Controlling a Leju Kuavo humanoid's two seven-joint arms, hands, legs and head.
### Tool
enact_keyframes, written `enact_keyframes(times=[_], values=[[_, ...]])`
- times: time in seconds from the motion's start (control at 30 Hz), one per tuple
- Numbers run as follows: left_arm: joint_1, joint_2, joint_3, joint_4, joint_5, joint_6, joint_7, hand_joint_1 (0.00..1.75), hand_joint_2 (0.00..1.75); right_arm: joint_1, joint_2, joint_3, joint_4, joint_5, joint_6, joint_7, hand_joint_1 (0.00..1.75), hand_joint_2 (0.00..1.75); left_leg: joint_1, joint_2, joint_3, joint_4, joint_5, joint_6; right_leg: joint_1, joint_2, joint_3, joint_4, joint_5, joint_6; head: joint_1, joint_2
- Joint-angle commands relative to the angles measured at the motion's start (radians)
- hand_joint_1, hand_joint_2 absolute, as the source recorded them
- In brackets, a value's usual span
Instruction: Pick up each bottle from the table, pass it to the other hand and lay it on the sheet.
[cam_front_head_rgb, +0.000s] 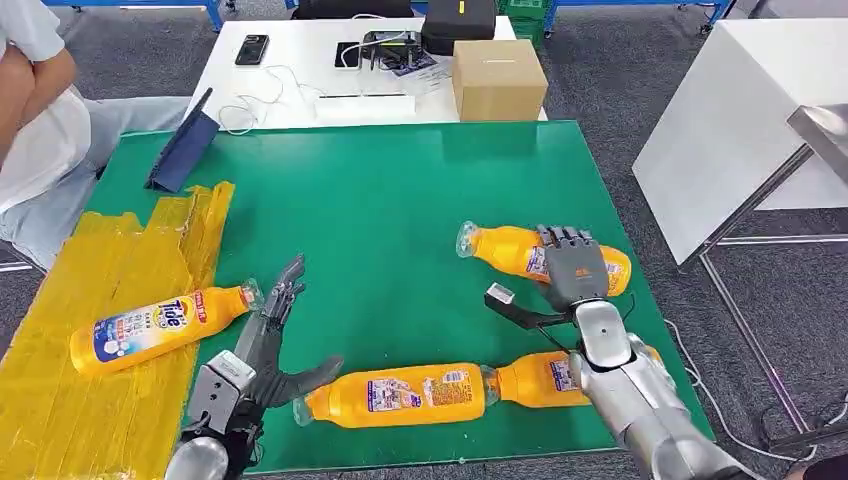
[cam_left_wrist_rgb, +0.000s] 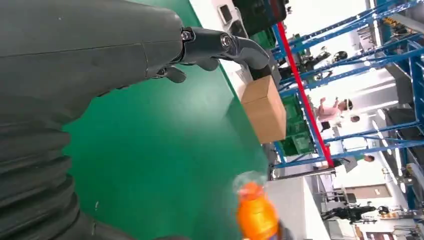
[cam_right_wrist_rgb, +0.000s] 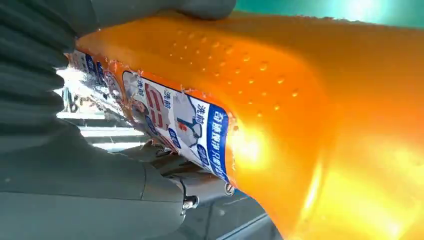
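Observation:
A yellow sheet (cam_front_head_rgb: 120, 270) covers the left end of the green table (cam_front_head_rgb: 380, 210), and one orange Tide bottle (cam_front_head_rgb: 150, 328) lies on it. My left hand (cam_front_head_rgb: 262, 345) hovers open beside the sheet's edge, fingers spread (cam_left_wrist_rgb: 225, 45), holding nothing. Two more orange bottles (cam_front_head_rgb: 400, 393) (cam_front_head_rgb: 535, 378) lie end to end near the front edge. A further bottle (cam_front_head_rgb: 500, 248) is up off the table at the right; my right hand (cam_front_head_rgb: 575, 268) holds it with the fingers laid over it and the thumb against the near side. Its label (cam_right_wrist_rgb: 175, 120) shows close up.
A cardboard box (cam_front_head_rgb: 498, 78) stands at the green table's far edge, and a blue folder (cam_front_head_rgb: 185, 140) leans at the far left corner. A person (cam_front_head_rgb: 30, 120) sits at the left. A white table (cam_front_head_rgb: 740, 110) stands to the right.

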Motion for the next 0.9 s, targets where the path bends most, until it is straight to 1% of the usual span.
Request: enact_keyframes(times=[0.03,0.1,0.13,0.6,0.63,0.8,0.87,0.9], values=[[0.006,-0.011,0.015,0.002,-0.011,0.003,0.007,0.0,1.75,0.11,0.09,-0.175,-0.327,-0.062,-0.07,-0.077,1.75,1.75,0.0,0.002,0.0,0.0,-0.001,-0.001,0.0,0.002,-0.001,0.0,0.0,-0.002,0.0,0.0],[0.008,-0.011,0.013,0.001,-0.011,0.004,0.007,0.0,1.75,0.12,0.092,-0.18,-0.356,-0.07,-0.059,-0.082,1.75,1.75,0.0,0.002,0.0,0.0,-0.001,-0.001,0.0,0.002,-0.001,0.001,-0.001,-0.002,0.0,0.0],[0.009,-0.01,0.013,-0.001,-0.012,0.005,0.007,0.0,1.75,0.132,0.099,-0.186,-0.388,-0.133,-0.067,-0.12,1.75,1.75,0.0,0.001,0.0,0.0,0.0,-0.001,0.0,0.001,-0.001,0.0,0.0,-0.001,0.0,0.0],[0.01,-0.01,0.012,-0.002,-0.012,0.006,0.007,0.0,1.75,0.135,0.1,-0.188,-0.402,-0.133,-0.066,-0.12,1.75,1.75,0.0,0.001,0.0,0.0,0.0,0.0,0.0,0.001,-0.001,0.0,0.0,-0.001,0.0,0.0],[0.01,-0.01,0.012,-0.002,-0.012,0.006,0.007,0.0,1.75,0.135,0.1,-0.188,-0.402,-0.133,-0.066,-0.12,1.75,1.75,0.001,0.002,0.002,0.0,-0.001,-0.001,0.001,0.002,0.001,0.0,-0.001,-0.003,0.0,0.0],[0.01,-0.01,0.012,-0.002,-0.012,0.006,0.007,0.0,1.75,0.135,0.1,-0.188,-0.402,-0.133,-0.066,-0.12,1.75,1.75,0.0,0.001,0.0,0.0,0.0,-0.001,0.0,0.001,-0.001,0.0,0.0,-0.001,0.0,0.0],[0.01,-0.006,0.008,-0.001,-0.013,0.007,0.006,0.0,1.75,0.159,0.109,-0.193,-0.469,-0.333,-0.075,-0.23,1.75,1.75,0.001,0.002,0.001,0.0,-0.001,-0.001,0.001,0.002,0.0,0.0,-0.001,-0.003,0.0,0.0],[0.01,-0.004,0.006,0.0,-0.014,0.008,0.004,0.0,1.75,0.166,0.113,-0.193,-0.493,-0.376,-0.076,-0.253,1.75,1.75,0.0,0.002,0.001,0.0,-0.001,-0.001,0.001,0.002,0.0,0.0,-0.001,-0.002,0.0,0.0]])
